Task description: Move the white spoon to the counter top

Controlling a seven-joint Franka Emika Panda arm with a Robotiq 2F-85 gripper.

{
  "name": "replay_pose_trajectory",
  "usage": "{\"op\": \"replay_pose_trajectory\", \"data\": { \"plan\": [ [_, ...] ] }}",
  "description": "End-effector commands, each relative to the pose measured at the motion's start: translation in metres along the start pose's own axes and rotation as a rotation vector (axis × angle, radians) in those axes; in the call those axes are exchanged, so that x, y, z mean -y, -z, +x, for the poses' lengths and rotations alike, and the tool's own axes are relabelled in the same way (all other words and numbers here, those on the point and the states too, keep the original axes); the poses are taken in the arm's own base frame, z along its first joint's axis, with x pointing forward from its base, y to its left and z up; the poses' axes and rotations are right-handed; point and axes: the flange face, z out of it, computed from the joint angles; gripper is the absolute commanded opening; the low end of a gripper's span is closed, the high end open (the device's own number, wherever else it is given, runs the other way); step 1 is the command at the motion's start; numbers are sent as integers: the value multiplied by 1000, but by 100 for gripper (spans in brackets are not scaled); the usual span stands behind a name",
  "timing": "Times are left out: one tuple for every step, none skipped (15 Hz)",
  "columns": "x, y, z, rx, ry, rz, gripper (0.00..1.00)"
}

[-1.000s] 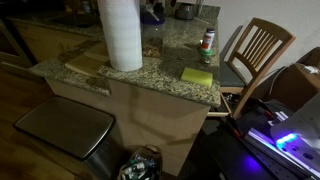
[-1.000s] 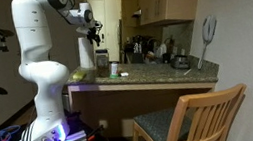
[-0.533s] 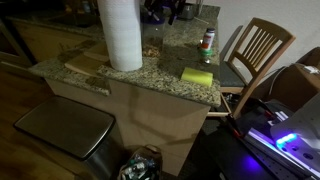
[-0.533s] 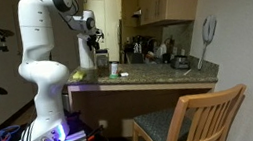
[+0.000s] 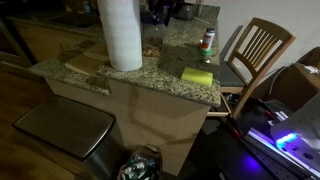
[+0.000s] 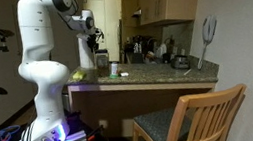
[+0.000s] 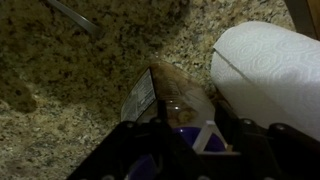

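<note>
Exterior view looking down on the corner, and the speckled granite counter (image 5: pixel 160 70) fills the upper half of the frame. A tall paper towel roll (image 5: pixel 121 35) stands left of centre, its base just beside a pale cutting board (image 5: pixel 84 62). A yellow sponge (image 5: pixel 197 76) lies near the counter's right edge, with a small bottle (image 5: pixel 207 44) upright just behind it. A wooden chair (image 5: pixel 258 48) is at the right and a steel bin (image 5: pixel 65 128) at the lower left. The white spoon cannot be made out here. Over to the exterior view from the side: the white arm (image 6: pixel 38 53) rises at the left and bends over the counter's left end. The gripper (image 6: pixel 95 43) hangs above the surface close by the roll, with sponge and bottle on the counter below it. It is too small here to judge the opening. Wrist view now: granite right across the frame, the roll in the upper right, a clear plastic jar (image 7: pixel 168 100) in the centre just beside it, a thin metal handle (image 7: pixel 70 15) at the upper left. The dark fingers (image 7: pixel 140 150) line the bottom edge, blurred. Wide or narrow, I cannot tell, and the spoon does not show clearly here either.
</note>
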Motion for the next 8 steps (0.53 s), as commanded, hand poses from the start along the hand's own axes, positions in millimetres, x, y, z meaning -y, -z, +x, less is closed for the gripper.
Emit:
{"op": "replay_pose_trajectory", "data": {
  "plan": [
    [-4,-3,-2,9,11,-36,24],
    [-5,-4,-2,9,14,-43,16],
    [-6,-4,-2,9,17,-50,10],
    [-7,-4,-2,11,20,-62,3],
    [-8,-5,-2,14,24,-69,0],
    [-9,-5,-3,18,27,-83,0],
    [-10,-4,-3,23,34,-97,0],
    [-11,-2,-3,27,45,-114,3]
  ]
}}
